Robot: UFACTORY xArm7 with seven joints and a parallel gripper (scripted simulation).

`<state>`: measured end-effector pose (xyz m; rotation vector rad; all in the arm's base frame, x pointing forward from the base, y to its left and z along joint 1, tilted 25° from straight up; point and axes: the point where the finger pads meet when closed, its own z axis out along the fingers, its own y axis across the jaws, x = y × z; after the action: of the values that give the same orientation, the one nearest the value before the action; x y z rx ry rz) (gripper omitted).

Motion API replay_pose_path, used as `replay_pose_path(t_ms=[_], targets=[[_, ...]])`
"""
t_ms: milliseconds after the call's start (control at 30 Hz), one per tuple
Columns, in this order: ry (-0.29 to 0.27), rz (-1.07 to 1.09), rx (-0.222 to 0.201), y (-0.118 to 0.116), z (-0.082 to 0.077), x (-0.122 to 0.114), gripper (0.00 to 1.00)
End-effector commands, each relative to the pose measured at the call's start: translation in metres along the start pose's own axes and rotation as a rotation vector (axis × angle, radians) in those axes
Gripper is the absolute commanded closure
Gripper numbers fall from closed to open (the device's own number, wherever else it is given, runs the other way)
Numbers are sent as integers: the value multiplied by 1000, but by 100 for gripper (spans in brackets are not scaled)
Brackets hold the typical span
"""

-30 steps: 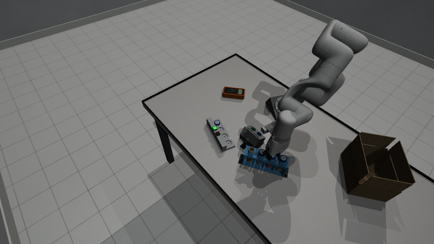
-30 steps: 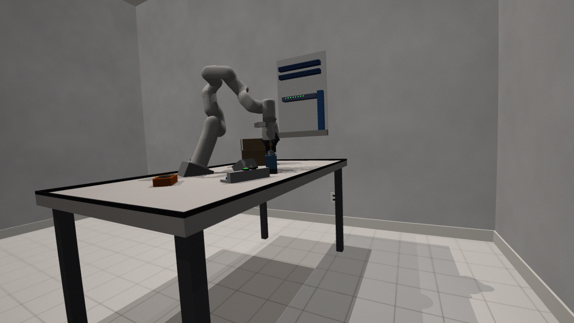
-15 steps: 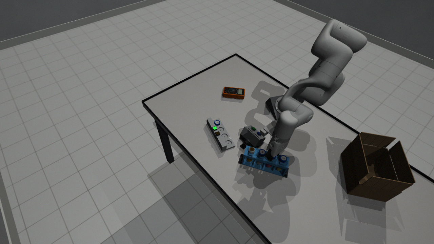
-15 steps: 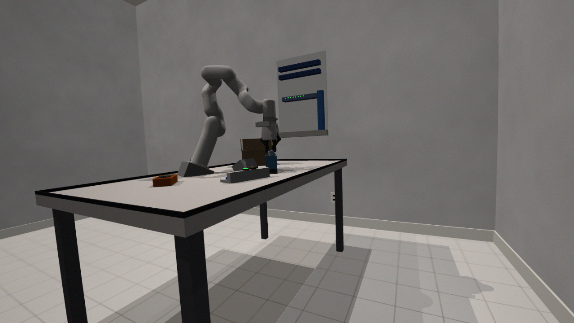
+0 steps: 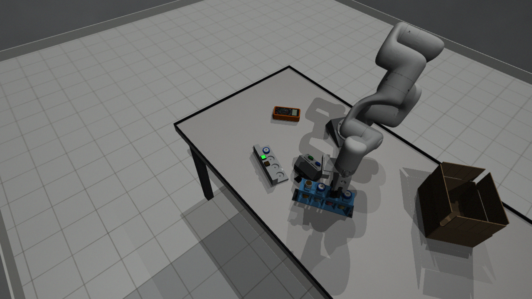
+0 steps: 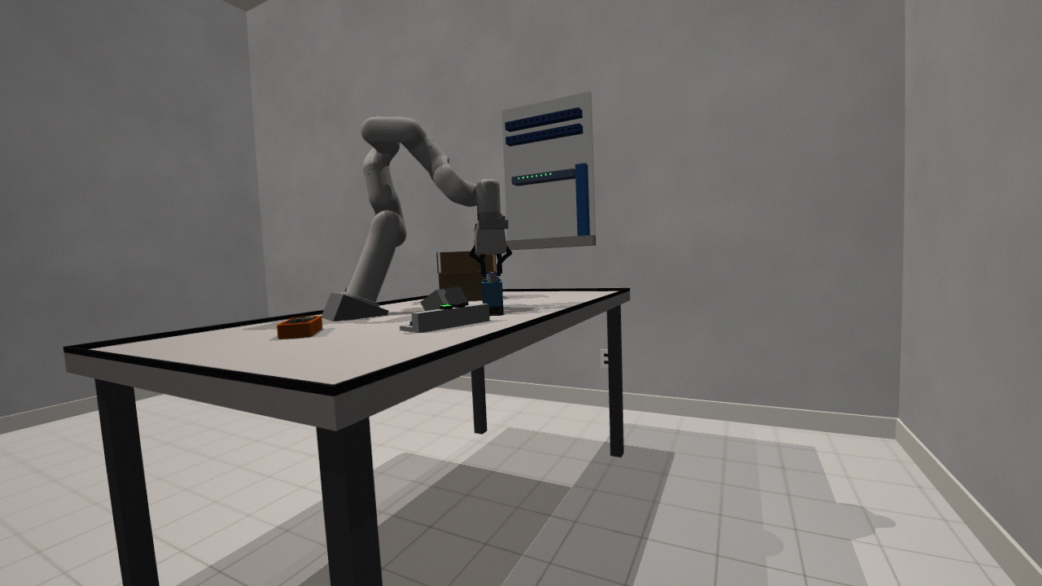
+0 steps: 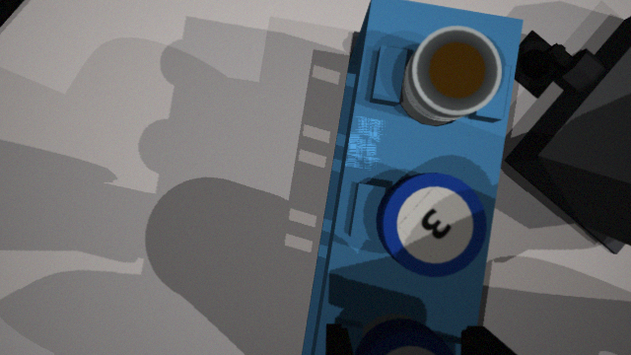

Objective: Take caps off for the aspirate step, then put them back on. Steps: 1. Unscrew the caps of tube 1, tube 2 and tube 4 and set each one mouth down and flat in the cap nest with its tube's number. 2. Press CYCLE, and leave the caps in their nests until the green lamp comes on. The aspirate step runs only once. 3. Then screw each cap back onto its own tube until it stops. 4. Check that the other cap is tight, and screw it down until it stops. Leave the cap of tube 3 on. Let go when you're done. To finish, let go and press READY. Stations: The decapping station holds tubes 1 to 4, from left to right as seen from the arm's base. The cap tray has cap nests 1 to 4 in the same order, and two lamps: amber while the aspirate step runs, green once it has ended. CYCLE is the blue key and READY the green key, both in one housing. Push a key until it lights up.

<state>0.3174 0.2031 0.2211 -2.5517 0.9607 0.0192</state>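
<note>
The blue decapping station (image 5: 322,197) stands near the table's front edge. In the wrist view, tube 4 (image 7: 455,69) is uncapped and shows amber liquid. Tube 3's blue cap (image 7: 434,224) is on its tube. My gripper (image 7: 406,340) is down over the blue cap of tube 2 (image 7: 399,340), with its fingers standing on either side of the cap and a small gap at the right finger. It also shows in the top view (image 5: 336,193). Tube 1's cap (image 5: 348,194) is on its tube. On the cap tray (image 5: 270,164), one blue cap (image 5: 266,149) sits in the far end nest and the green lamp (image 5: 263,156) is lit.
The dark key housing (image 5: 308,165), with its green key (image 5: 310,157) and blue key (image 5: 318,163), stands just behind the station. An orange multimeter (image 5: 286,113) lies further back. An open cardboard box (image 5: 461,204) stands at the right. A wall panel (image 6: 548,171) hangs behind.
</note>
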Motion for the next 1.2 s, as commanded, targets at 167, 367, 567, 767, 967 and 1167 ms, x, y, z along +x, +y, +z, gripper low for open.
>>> replay_pose_path(t_ms=[167,367,567,767,967,1167], targets=[[-25,-225,15,-1,-2,1,54],[-25,-225,15,-1,-2,1,100],[-25,-224,15,-1,-2,1,100],[-26,-125,14,-2,-1,1,100],[-27,75,11,-2,-1,1,100],[-28,375,7,-2,-1,1,100]])
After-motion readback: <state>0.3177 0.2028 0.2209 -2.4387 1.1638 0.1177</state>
